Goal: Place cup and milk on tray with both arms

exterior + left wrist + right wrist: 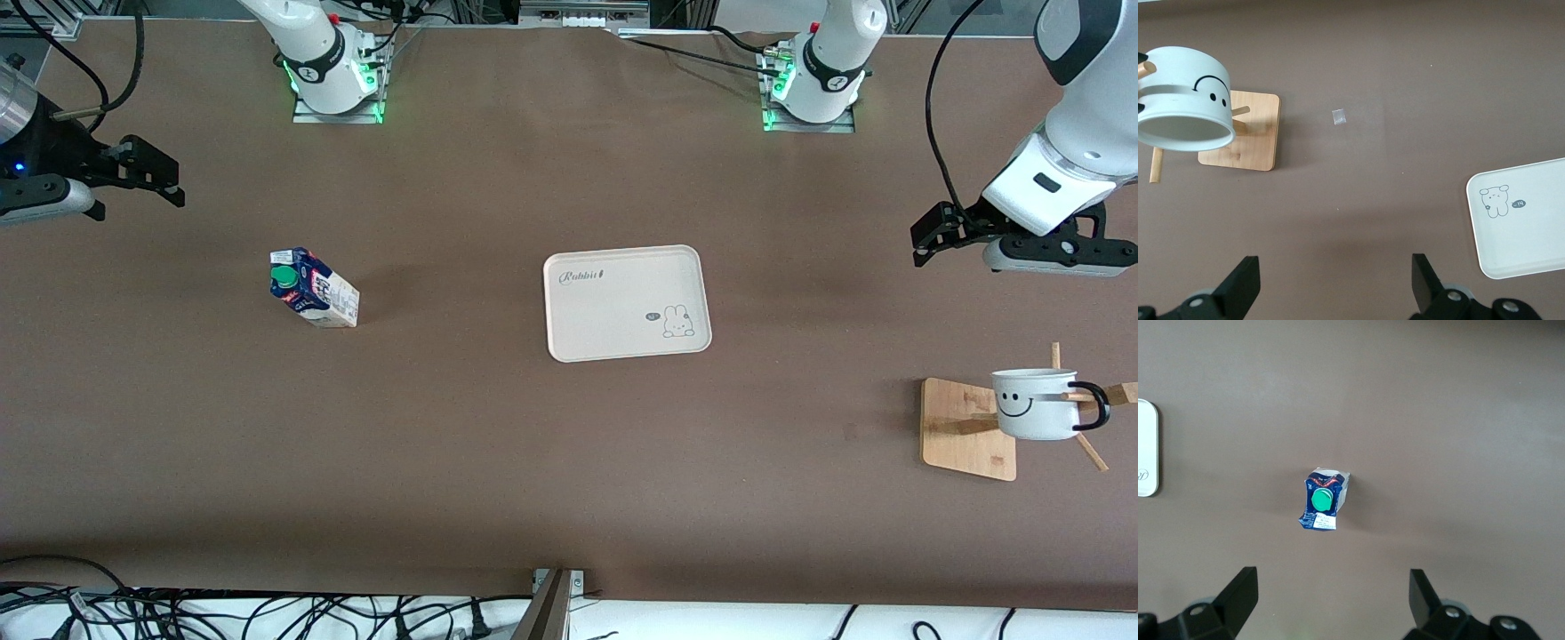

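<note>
Right hand point(164, 182) up over bare worktop point(498, 462) at the right arm's end, fingers wide, nothing held. Milk point(313, 289) upright on the worktop nearby, green cap up. Tray point(627, 303) flat mid-worktop, unloaded, well apart from the milk. Left hand point(925, 242) up over the left arm's end, fingers spread wide, gripping nothing. Cup point(1036, 404) hung on a wooden rack point(965, 427), probably by a peg, nearer the front camera than the tray.
</note>
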`<state>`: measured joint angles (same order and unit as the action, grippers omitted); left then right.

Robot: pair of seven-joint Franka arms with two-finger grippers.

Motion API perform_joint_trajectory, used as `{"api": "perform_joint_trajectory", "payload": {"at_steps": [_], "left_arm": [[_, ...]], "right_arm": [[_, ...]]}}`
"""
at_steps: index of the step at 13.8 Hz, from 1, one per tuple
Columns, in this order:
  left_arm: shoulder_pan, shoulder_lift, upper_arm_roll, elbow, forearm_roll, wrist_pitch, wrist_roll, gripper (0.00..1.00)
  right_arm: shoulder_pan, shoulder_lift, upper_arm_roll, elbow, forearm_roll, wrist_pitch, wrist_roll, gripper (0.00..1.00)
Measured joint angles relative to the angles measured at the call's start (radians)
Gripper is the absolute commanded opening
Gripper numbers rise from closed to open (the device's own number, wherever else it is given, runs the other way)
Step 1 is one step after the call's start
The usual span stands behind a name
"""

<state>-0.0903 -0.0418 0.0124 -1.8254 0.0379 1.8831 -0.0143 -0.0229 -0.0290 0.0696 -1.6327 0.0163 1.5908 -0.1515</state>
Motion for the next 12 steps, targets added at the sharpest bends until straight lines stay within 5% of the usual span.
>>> {"api": "perform_joint_trajectory", "payload": {"at_steps": [12], "left_arm": [[0.000, 0.000, 0.000, 0.000, 0.000, 0.000, 0.000, 1.00]], "right_arm": [[0.014, 0.022, 0.002, 0.000, 0.000, 0.031, 0.000, 1.00]]}}
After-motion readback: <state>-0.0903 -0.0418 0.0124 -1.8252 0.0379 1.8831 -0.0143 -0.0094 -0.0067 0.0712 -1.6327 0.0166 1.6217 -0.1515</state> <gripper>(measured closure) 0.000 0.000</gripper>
